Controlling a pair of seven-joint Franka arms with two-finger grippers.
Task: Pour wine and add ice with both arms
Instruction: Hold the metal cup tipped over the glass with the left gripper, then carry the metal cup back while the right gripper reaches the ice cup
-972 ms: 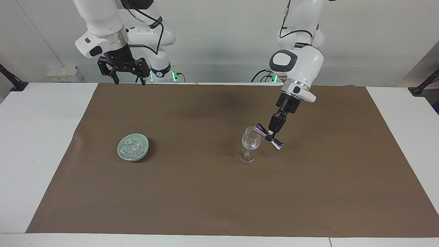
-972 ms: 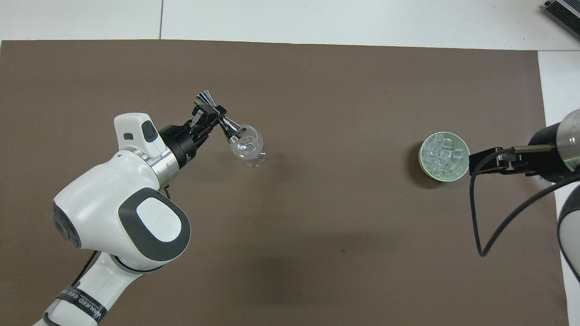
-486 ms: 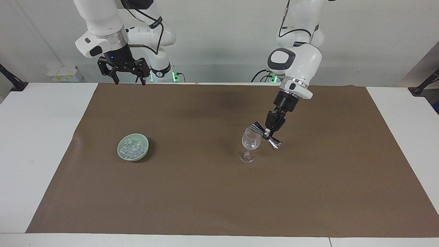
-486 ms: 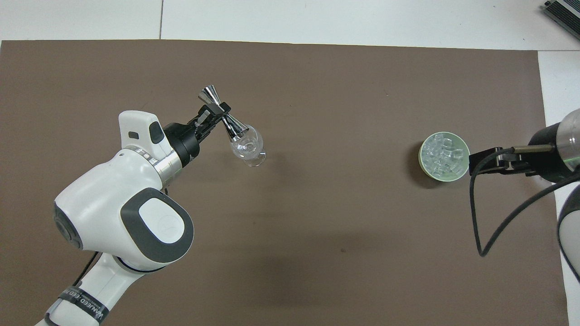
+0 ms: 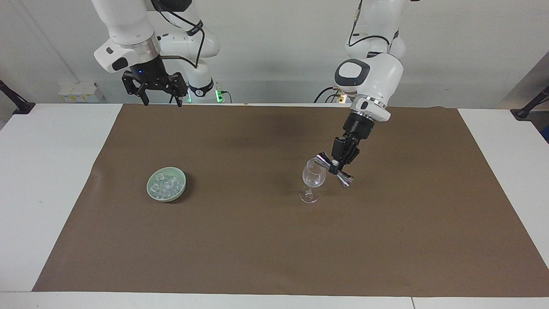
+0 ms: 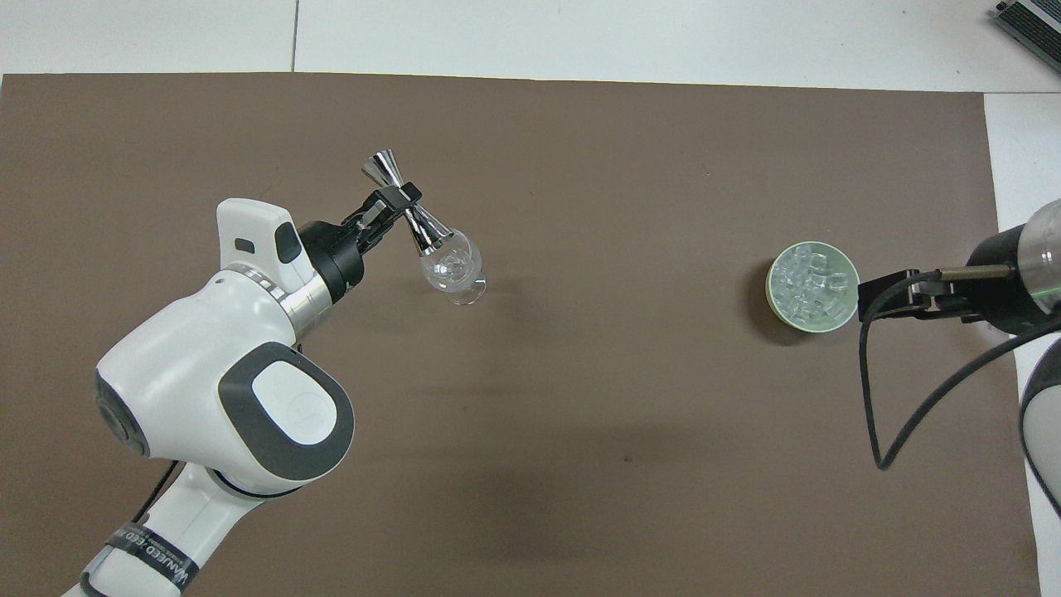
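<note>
L gripper [image 5: 335, 167] clamping tilted jigger [image 5: 333, 168], seemingly mouth-down into glass [image 5: 313, 176]; R gripper [image 5: 159, 97] wide.

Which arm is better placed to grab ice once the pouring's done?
The right arm, probably. Its right gripper waits open on the table's end where the ice sits in the green bowl. The left gripper is shut on the jigger, tipped over the glass.
</note>
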